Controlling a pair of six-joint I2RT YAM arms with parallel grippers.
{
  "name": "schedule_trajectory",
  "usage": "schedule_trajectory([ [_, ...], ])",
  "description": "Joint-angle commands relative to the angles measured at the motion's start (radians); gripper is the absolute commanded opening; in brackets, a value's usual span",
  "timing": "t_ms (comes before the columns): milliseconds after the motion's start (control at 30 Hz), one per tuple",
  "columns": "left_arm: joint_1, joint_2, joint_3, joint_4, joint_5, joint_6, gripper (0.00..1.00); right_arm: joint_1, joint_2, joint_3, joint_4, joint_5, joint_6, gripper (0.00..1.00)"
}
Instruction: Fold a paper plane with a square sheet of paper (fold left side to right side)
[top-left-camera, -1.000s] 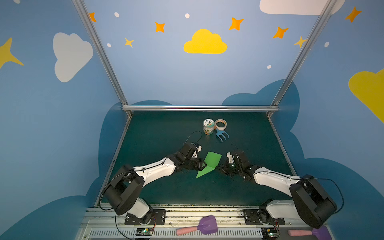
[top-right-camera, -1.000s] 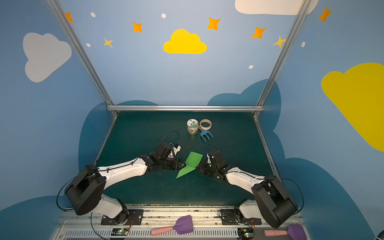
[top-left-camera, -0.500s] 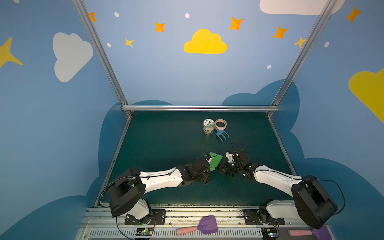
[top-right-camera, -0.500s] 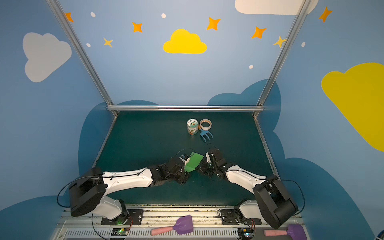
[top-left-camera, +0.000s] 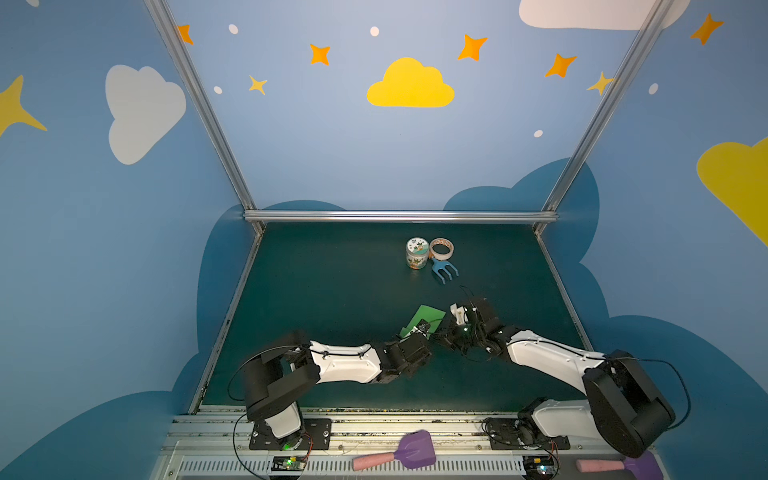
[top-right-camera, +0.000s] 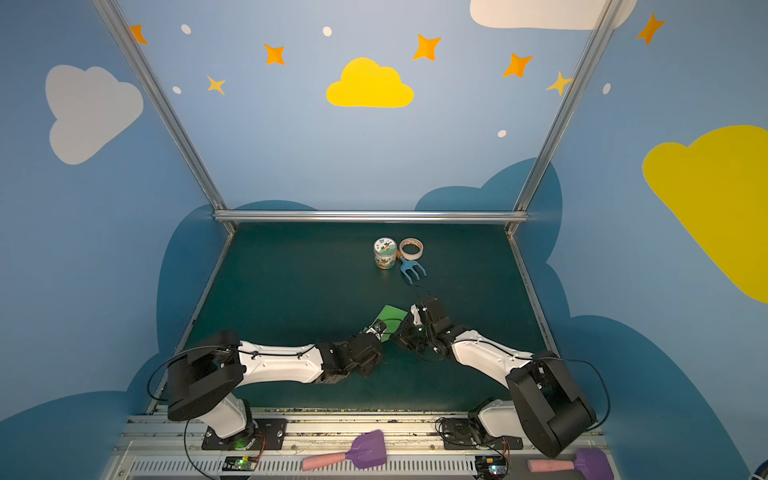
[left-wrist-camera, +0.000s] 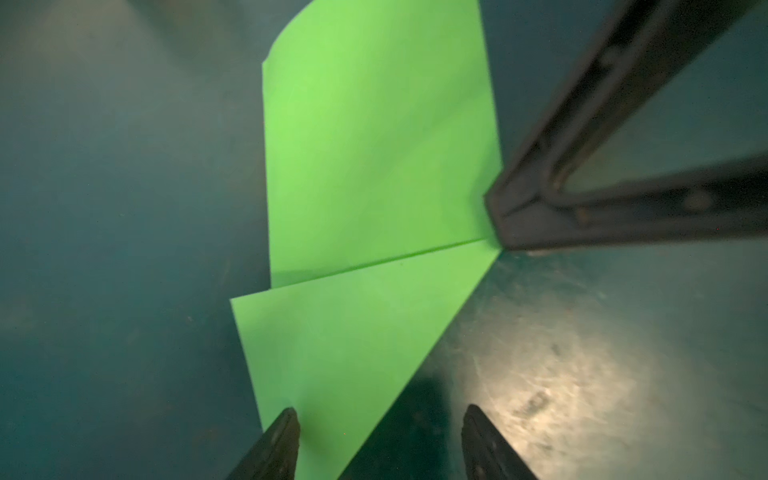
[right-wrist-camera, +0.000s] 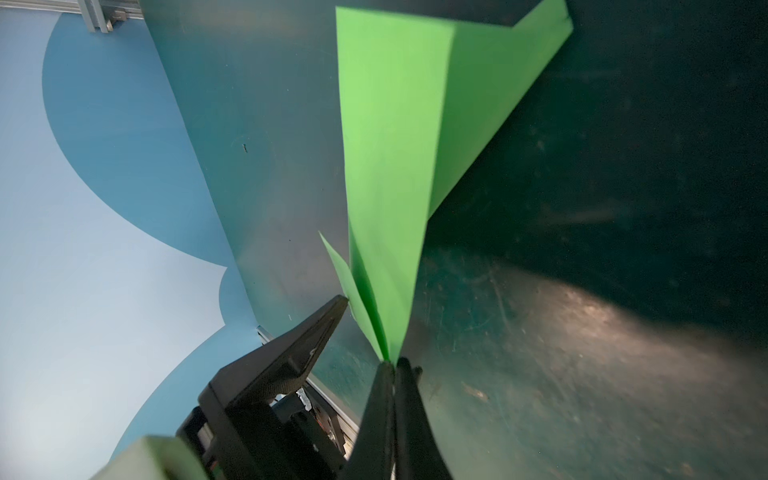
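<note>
Right wrist view: the right hand is pinched shut on the pointed tip of the bright green sheet of thin paper, which fans away from its fingertips in creased layers over the dark green desk. In the left wrist view the left hand hangs with its fingers apart, gripping nothing. One finger is over the sheet's near corner and its partner over bare desk, with the sheet's slanted edge running between them. Ahead of that hand a triangular flap lies folded over a longer panel, and their meeting line ends at the right hand's tip. In both top views the sheet lies between the two hands. The sheet looks narrowed and carries one slanted flap toward a nose, so the early folds seem done. The matching flap, the wings and a slim dart shape appear left to make.
</note>
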Motion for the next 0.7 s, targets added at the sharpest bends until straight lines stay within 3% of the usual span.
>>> schedule_trajectory([
  [0,-0.002,0.021,0.034,0.011,-0.067,0.027,0.62,-0.003,-0.002,0.024,-0.011,-0.006,-0.006,0.0],
  [100,-0.002,0.038,0.041,0.018,-0.056,0.037,0.56,-0.004,0.001,0.022,-0.006,-0.008,-0.006,0.0],
  [300,-0.002,0.055,0.046,0.028,-0.022,0.051,0.36,-0.004,0.011,0.022,0.002,-0.011,-0.003,0.0],
  [667,-0.001,0.045,0.046,0.031,0.032,0.062,0.18,-0.012,0.022,0.024,0.01,-0.012,-0.004,0.0],
])
